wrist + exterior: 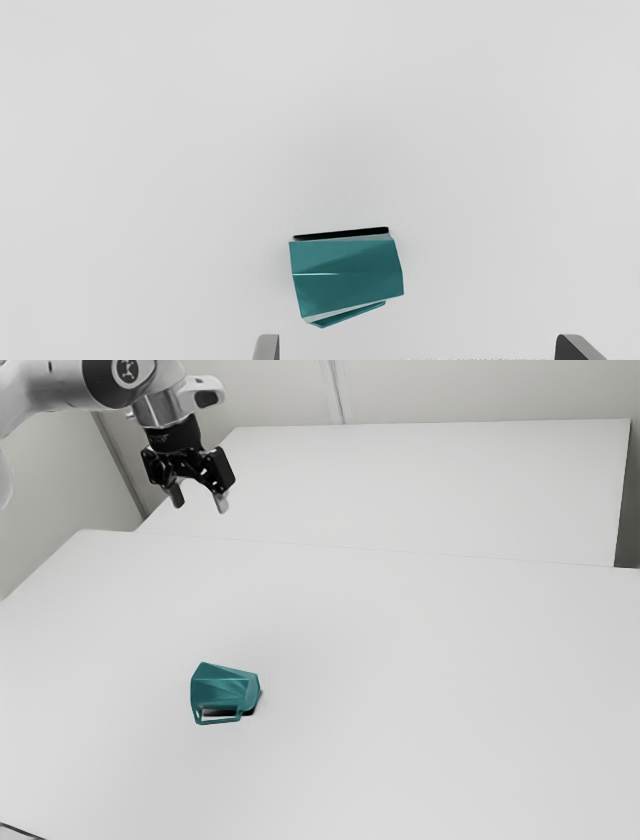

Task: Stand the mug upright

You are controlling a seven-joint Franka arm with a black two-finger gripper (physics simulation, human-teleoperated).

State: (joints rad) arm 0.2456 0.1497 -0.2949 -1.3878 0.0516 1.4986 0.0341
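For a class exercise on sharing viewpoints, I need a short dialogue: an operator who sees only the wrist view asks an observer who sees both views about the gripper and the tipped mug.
Operator: I see the gripper's fingers apart and the mug on its side. Where does the arm come in?
Observer: The arm enters from the exterior view's upper left.
Operator: The handle is just a thin strip to me. Is it a loop?
Observer: Yes, the exterior view shows an open gap between handle and body, at the mug's lower edge there.
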